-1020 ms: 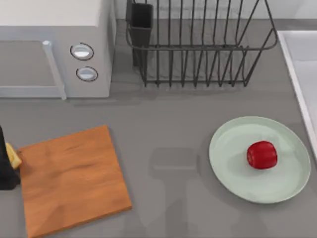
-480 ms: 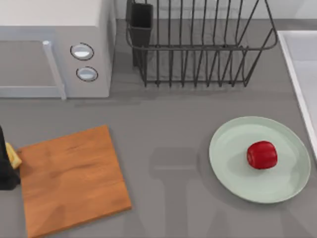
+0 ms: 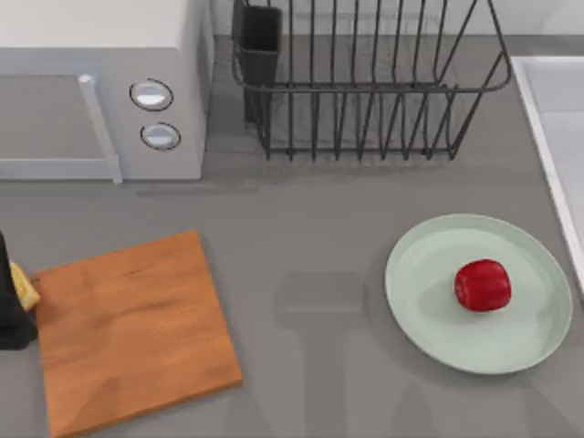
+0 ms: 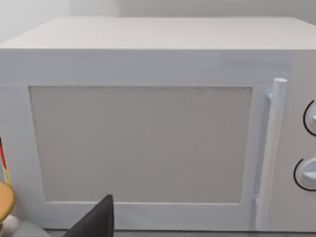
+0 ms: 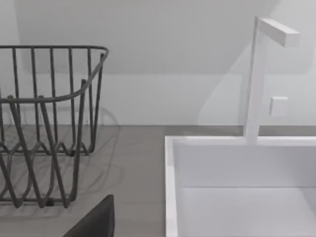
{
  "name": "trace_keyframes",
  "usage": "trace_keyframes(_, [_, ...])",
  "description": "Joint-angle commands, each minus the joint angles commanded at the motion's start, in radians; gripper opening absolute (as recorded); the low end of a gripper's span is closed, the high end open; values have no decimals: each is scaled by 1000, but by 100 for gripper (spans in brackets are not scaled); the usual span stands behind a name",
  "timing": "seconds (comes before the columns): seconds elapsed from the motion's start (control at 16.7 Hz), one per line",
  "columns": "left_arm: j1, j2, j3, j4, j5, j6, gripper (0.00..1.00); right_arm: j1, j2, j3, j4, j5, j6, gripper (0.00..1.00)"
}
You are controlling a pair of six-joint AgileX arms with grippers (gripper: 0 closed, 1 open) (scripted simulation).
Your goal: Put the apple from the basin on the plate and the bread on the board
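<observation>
The small, glossy red apple (image 3: 483, 285) sits on the large round pale mint-green plate (image 3: 429, 274), a little right of the plate's centre, near the right edge of the grey worktop (image 3: 310, 219); the plate lies just beside the straight raised rim of the pale grey-white basin (image 3: 547, 137), which runs down the worktop's right edge; in the right wrist view the basin (image 5: 170, 187) shows its light rim, with a white square-section tap (image 5: 256, 79) rising behind it. The flat rectangular orange-brown wooden board (image 3: 132, 333) lies slightly turned near the front left corner of the worktop, its top bare. At the worktop's left edge, just beside the board's left side, a dark part of the left gripper (image 3: 11, 306) is in view with a bit of the golden-yellow bread (image 3: 26, 292) against it; whether its fingers clamp the bread I cannot tell. In the left wrist view a rounded golden-brown edge of another thing (image 4: 6, 200) shows before the white microwave oven (image 4: 148, 143), which stands at the back left corner of the worktop; the black wire dish rack (image 3: 365, 82) stands along the back edge, between the microwave and the basin.
</observation>
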Motion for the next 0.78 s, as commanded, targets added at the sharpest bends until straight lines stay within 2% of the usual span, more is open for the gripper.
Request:
trace_keyframes(0.18, [38,58,24,-21,36,58,100,0,0,0,0,0,0,100])
trace_keyframes(0.36, [128,198,85,-74,120,211,100,0,0,0,0,0,0,100])
trace_keyframes(0.54, [252,405,172,-155,243,451,100,0,0,0,0,0,0,100])
trace_keyframes(0.78, [435,745,311,-293,445,836,100,0,0,0,0,0,0,100])
